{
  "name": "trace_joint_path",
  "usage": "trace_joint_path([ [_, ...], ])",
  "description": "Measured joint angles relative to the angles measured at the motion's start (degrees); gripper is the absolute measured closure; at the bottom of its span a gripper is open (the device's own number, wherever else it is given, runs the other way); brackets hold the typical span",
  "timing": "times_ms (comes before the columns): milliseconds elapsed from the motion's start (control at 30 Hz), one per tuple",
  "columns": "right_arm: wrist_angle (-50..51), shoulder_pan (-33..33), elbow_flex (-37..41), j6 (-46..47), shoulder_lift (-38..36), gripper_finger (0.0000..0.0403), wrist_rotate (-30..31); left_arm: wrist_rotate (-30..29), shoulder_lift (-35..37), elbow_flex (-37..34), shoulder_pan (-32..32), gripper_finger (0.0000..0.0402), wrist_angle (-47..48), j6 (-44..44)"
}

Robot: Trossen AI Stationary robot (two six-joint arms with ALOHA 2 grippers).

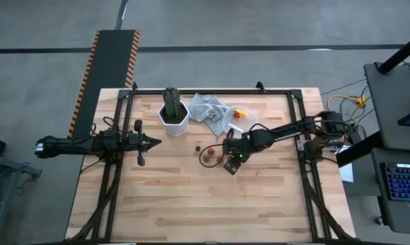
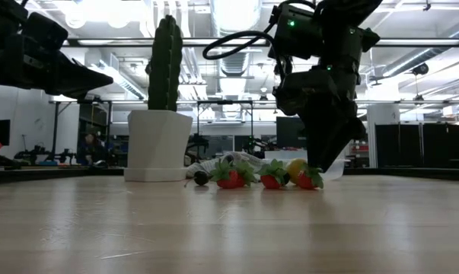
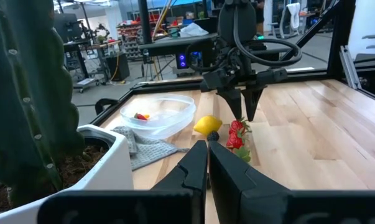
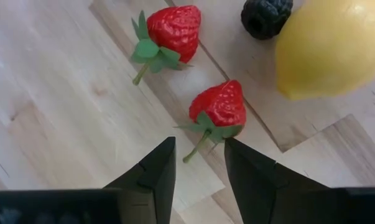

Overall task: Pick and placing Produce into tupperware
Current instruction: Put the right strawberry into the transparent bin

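Four red strawberries lie on the wooden table; one [image 4: 219, 106] sits just ahead of my right gripper [image 4: 199, 163], which points steeply down and is open, its fingertips on either side of that berry's green stem. A second strawberry [image 4: 171, 32], a dark berry [image 4: 265, 15] and a yellow lemon [image 4: 327, 46] lie beside it. The see-through tupperware [image 3: 157, 115] rests half on a grey cloth, with a red and an orange piece inside. My left gripper [image 3: 208, 155] is shut, level, near the cactus pot.
A tall green cactus in a white hexagonal pot [image 1: 173, 117] stands at the far middle of the table, next to the crumpled grey cloth [image 1: 210, 109]. A black frame [image 1: 211, 90] runs along the table's far edge and sides. Bare wood [image 1: 205, 204] fills the near half.
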State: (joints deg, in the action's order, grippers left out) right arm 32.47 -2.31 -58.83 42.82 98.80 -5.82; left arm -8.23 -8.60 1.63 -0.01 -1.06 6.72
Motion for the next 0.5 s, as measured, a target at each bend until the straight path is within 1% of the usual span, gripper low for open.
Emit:
trace_joint_path([
  [500, 0.00, 0.49, 1.20, -2.33, -0.01, 0.0276, -0.13, -0.01, 0.00, 0.00, 0.00, 0.0402, 0.00, 0.00],
])
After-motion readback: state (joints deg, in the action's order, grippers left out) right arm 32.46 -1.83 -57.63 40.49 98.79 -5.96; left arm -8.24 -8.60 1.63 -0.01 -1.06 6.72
